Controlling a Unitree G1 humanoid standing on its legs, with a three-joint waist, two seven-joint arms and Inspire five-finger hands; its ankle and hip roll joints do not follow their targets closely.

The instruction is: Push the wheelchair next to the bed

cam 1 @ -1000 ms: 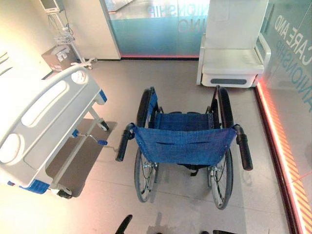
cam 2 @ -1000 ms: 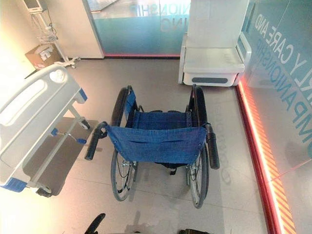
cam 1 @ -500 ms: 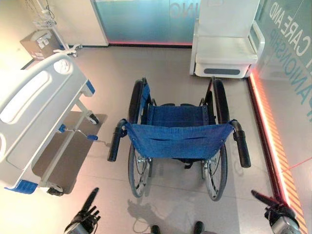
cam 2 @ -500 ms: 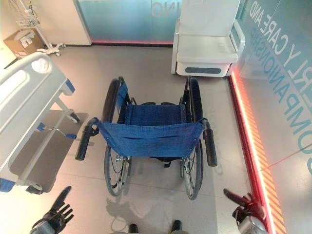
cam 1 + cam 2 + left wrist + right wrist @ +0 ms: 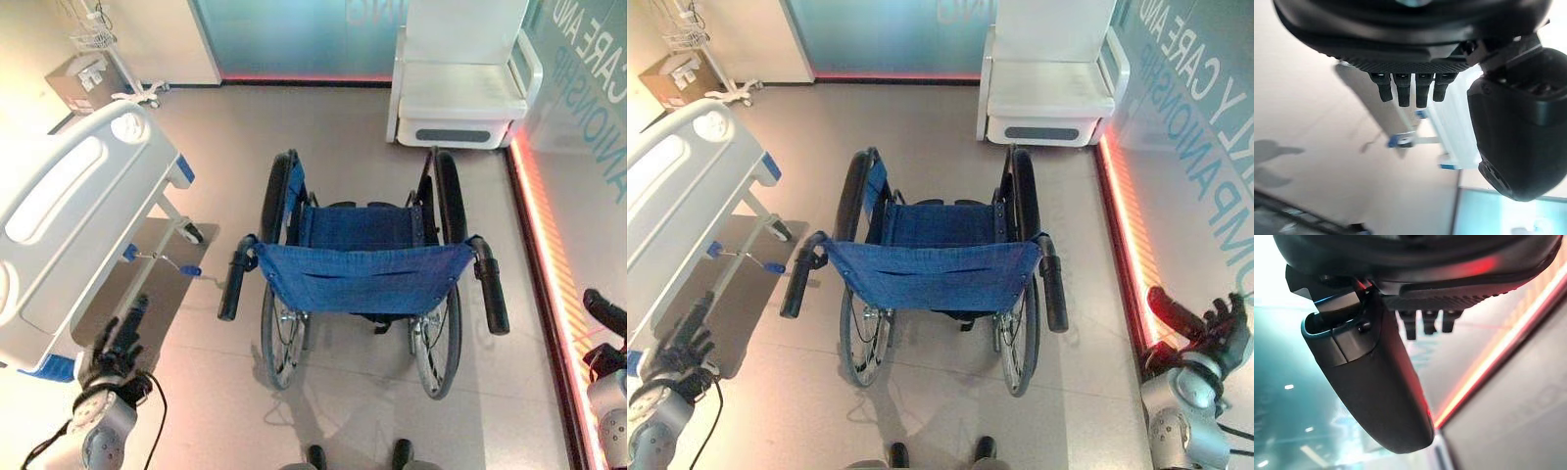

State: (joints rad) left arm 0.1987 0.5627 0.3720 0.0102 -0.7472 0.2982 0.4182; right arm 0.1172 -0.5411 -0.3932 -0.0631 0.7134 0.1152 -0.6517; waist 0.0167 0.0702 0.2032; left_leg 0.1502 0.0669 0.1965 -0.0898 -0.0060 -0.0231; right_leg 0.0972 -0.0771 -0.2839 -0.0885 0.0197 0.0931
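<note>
A blue wheelchair (image 5: 364, 276) stands mid-floor with its back towards me, black push handles at left (image 5: 233, 279) and right (image 5: 490, 286). The white hospital bed (image 5: 69, 220) with blue corner bumpers lies to its left, a strip of floor between them. My left hand (image 5: 118, 343) is raised low on the left, by the bed's near corner, open with fingers straight (image 5: 1409, 90) and well short of the left handle. My right hand (image 5: 1205, 333) is up at the far right, open and holding nothing, away from the right handle.
A white armchair (image 5: 465, 88) stands against the back wall beyond the wheelchair. A glass wall with a red light strip (image 5: 541, 245) runs along the right. A cardboard box (image 5: 83, 78) and a wheeled stand (image 5: 122, 83) sit at the back left.
Both hands have risen into view, the left towards the bed's near corner, the right along the right edge. The view shifted a little; the wheelchair has stayed put.
</note>
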